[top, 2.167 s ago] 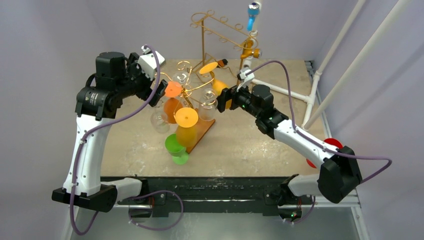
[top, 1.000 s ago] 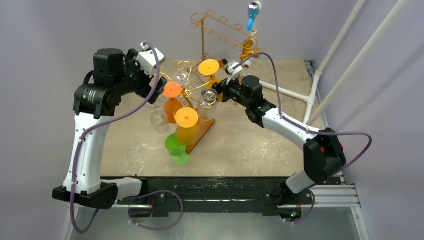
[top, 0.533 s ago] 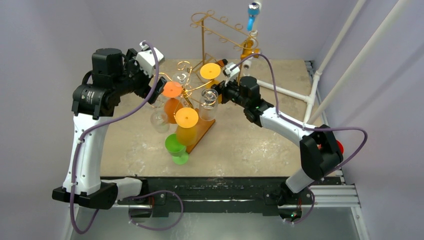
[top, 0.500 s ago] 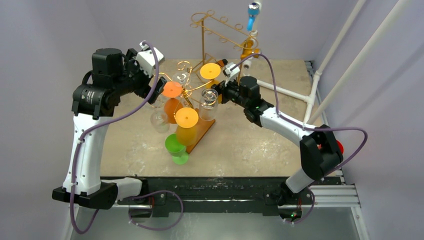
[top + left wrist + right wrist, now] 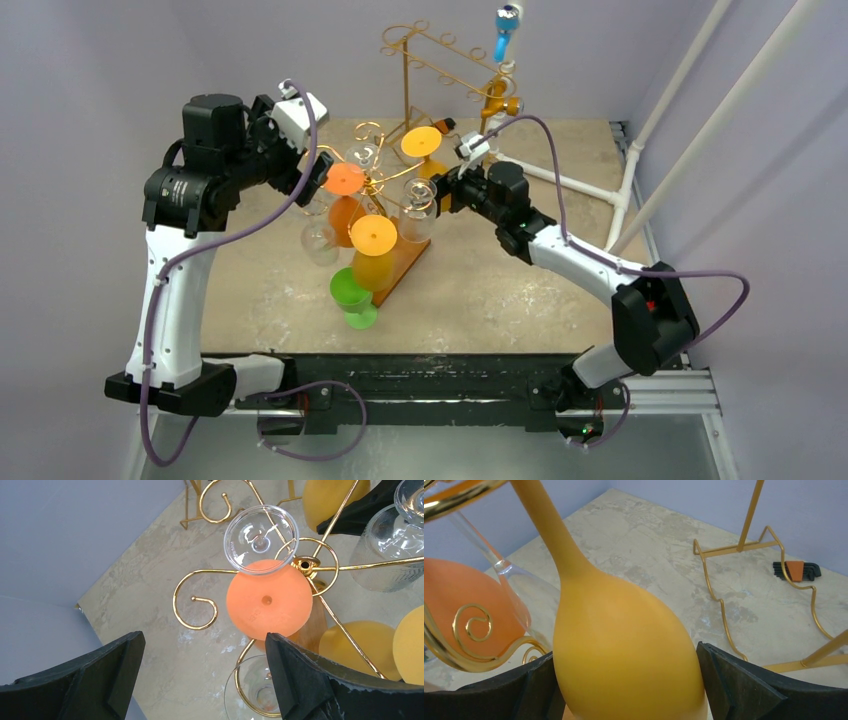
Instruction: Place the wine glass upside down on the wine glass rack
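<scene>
R hand [image 5: 626,680] spread either side of yellow glass [image 5: 619,630] hung inverted on rack [image 5: 192,599]; L hand [image 5: 202,652] spread over orange glass [image 5: 269,602].

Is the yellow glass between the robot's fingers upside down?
Upside down: the yellow glass has its stem on top and its bowl below.

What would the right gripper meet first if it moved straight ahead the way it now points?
The yellow wine glass: its hanging bowl sits between the fingers of the open right gripper, so contact would probably come at once.
</scene>
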Controlling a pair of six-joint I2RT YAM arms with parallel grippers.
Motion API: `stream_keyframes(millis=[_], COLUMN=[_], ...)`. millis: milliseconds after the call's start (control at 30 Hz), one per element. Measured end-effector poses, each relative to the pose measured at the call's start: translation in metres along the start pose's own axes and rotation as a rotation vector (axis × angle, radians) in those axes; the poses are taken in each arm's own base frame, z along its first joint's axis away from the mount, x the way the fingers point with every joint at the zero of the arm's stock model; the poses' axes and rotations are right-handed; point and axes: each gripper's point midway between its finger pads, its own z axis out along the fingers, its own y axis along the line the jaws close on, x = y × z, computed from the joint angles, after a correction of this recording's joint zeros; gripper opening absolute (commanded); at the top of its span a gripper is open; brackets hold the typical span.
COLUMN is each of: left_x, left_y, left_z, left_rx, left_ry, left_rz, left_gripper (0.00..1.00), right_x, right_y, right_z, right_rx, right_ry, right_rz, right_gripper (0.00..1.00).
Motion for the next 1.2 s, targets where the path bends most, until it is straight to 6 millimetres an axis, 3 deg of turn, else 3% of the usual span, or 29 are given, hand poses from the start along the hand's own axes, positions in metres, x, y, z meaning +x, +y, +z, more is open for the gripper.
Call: stream_keyframes(millis=[233, 1200], left_x=[-0.004, -0.007], left_y=[0.002, 0.001], left_z=[-0.002, 0.000], left_rx=[-0.004, 0.010], left_ry=[-0.010, -0.014], left_rz=[0.005, 0.010], left_gripper=[1.00, 1.00], right_x=[0.000, 0.016], right_y=[0.000, -0.001], right_z=[-0.011, -0.006], right_rx=[0.007, -0.013], right_ry=[-0.055, -0.133], right_rz=[-0.010, -0.007], right_gripper=[0.99, 0.99])
